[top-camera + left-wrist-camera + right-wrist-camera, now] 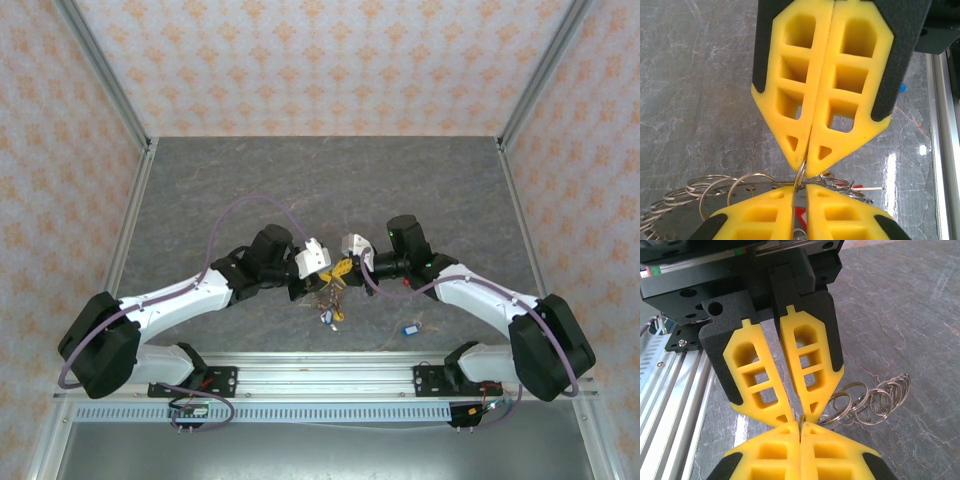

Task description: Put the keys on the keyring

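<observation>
keyring (870, 400) coil running sideways, end loop edge-on

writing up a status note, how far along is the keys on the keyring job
Done: unclear. Some small silver keys with coloured tags cluster by the grippers; whether they are threaded is too small to tell. In hand: the right gripper pinches a loop of the silver looped-wire keyring. Left: one silver key with a blue tag lies loose on the grey table.
</observation>
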Robot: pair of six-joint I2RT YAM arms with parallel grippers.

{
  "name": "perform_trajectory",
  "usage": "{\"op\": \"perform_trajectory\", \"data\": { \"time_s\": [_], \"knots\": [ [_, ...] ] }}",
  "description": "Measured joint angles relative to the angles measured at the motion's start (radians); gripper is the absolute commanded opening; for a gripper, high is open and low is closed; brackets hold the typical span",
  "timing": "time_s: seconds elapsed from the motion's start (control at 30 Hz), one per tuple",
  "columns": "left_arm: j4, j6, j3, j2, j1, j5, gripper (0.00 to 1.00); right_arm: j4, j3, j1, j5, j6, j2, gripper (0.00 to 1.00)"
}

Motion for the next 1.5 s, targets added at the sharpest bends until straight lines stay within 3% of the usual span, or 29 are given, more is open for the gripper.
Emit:
{"op": "perform_trajectory", "data": {
  "time_s": [0.1,0.33,0.83,1.03,1.23,1.5],
  "knots": [
    [0.001,-0.005,0.0,0.0,0.0,-0.003,0.0,-0.01,0.002,0.0,-0.001,-0.005,0.0,0.0],
    [0.002,-0.01,-0.001,0.0,0.0,-0.014,0.0,-0.045,0.014,0.0,0.014,-0.037,0.0,0.0],
    [0.04,-0.004,-0.03,-0.048,-0.002,-0.05,0.0,-0.286,0.056,0.007,0.166,-0.209,-0.019,0.0],
    [0.048,-0.018,-0.038,-0.049,-0.002,-0.075,0.0,-0.299,0.042,0.012,0.222,-0.225,-0.032,0.0],
    [0.101,-0.122,-0.099,-0.076,0.011,-0.2,0.0,-0.022,-0.117,0.079,0.299,-0.033,0.006,0.0],
    [0.108,-0.36,-0.106,-0.054,0.137,-0.317,0.0,0.343,-0.169,0.214,0.496,0.241,0.237,0.0]
  ]
}}
